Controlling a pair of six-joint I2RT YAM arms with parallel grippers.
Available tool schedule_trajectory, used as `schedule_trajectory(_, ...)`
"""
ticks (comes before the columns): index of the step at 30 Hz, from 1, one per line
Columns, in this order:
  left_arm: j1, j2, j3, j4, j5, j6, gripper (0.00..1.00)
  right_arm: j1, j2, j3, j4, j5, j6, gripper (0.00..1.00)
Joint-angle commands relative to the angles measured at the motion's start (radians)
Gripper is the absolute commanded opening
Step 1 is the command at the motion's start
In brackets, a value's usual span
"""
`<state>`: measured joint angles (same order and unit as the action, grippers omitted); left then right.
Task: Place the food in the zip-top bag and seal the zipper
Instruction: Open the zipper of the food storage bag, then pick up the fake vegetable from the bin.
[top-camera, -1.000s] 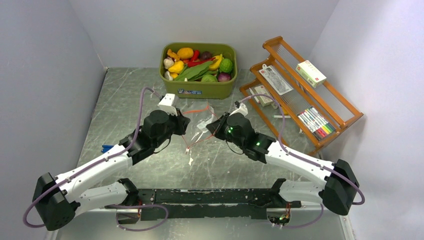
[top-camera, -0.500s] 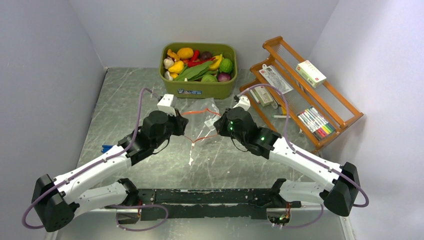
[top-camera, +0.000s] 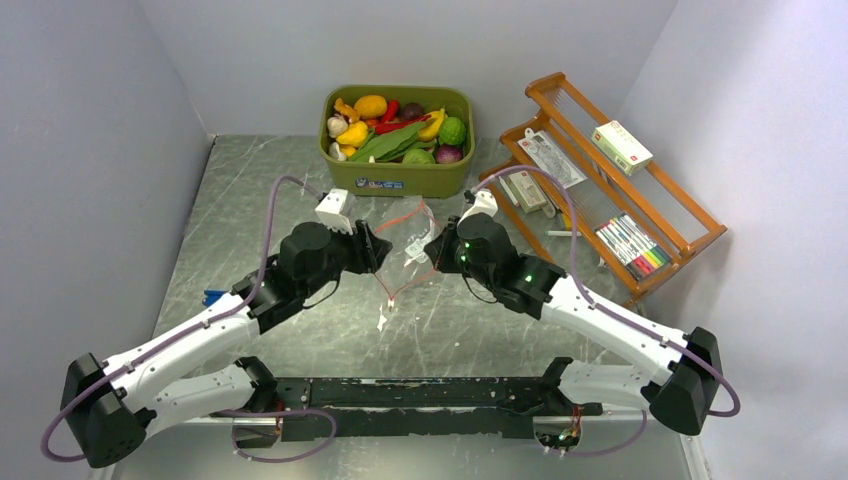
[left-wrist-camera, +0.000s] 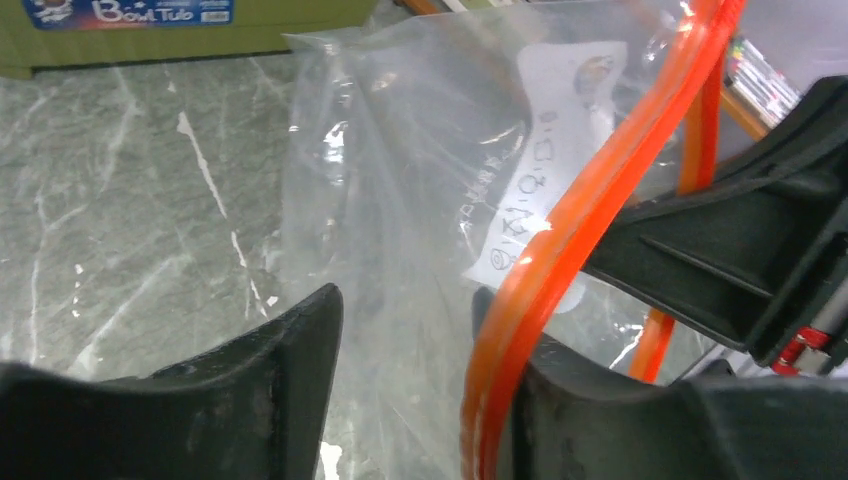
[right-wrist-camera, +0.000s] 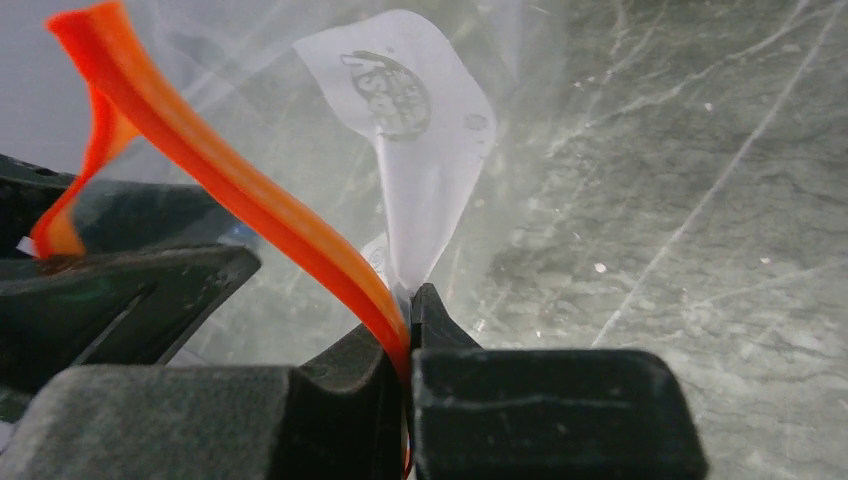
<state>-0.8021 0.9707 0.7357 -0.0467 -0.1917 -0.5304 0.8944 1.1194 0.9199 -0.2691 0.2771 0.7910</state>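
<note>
Holding the zip-top bag just in front of the green tub, the right gripper has its jaws clamped flat on the zipper, apparently to raise the mouth edge off the bench. The left gripper faces it, also in front of the tub. Its jaws stand about half open around clear film, the strip resting unclamped against one finger, probably to spread the mouth. The food lies inside the tub; none is visible in the bag.

A blue label on the green tub read "Bowl Tub". Print on the bag's white patch was illegible.
</note>
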Motion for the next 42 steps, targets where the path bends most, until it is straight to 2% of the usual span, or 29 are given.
schedule_trajectory(1,0.005,-0.024,0.033,0.06,0.123,0.051,0.58,0.002,-0.02,0.064,-0.087,0.056,-0.084,0.0)
schedule_trajectory(2,0.005,-0.023,0.049,0.053,0.144,0.061,0.71,0.001,-0.022,0.073,-0.124,0.083,-0.109,0.0)
schedule_trajectory(3,0.006,-0.021,0.07,0.037,0.151,0.07,0.79,0.002,-0.028,0.109,-0.157,0.114,-0.13,0.0)
schedule_trajectory(9,0.005,0.001,0.213,-0.081,0.117,0.14,0.87,-0.001,-0.071,0.199,-0.316,0.243,-0.194,0.0)
schedule_trajectory(13,0.007,0.039,0.277,-0.115,0.014,0.21,0.94,0.0,-0.093,0.213,-0.378,0.282,-0.203,0.0)
schedule_trajectory(15,0.022,0.082,0.319,-0.146,-0.04,0.241,0.93,0.0,-0.107,0.201,-0.385,0.282,-0.202,0.0)
schedule_trajectory(17,0.061,0.138,0.368,-0.173,-0.05,0.265,0.88,0.0,-0.126,0.181,-0.378,0.277,-0.201,0.0)
schedule_trajectory(24,0.278,0.364,0.574,-0.212,0.058,0.34,0.69,0.0,-0.158,0.158,-0.344,0.21,-0.216,0.0)
schedule_trajectory(27,0.353,0.496,0.685,-0.242,0.099,0.382,0.66,0.0,-0.162,0.158,-0.34,0.191,-0.222,0.0)
schedule_trajectory(31,0.409,0.682,0.837,-0.253,0.062,0.447,0.66,0.0,-0.176,0.139,-0.321,0.152,-0.222,0.0)
schedule_trajectory(40,0.487,1.045,1.192,-0.308,0.022,0.547,0.8,0.001,-0.174,0.176,-0.349,0.119,-0.219,0.0)
schedule_trajectory(42,0.502,1.116,1.312,-0.35,0.046,0.568,0.82,0.001,-0.174,0.184,-0.357,0.114,-0.218,0.0)
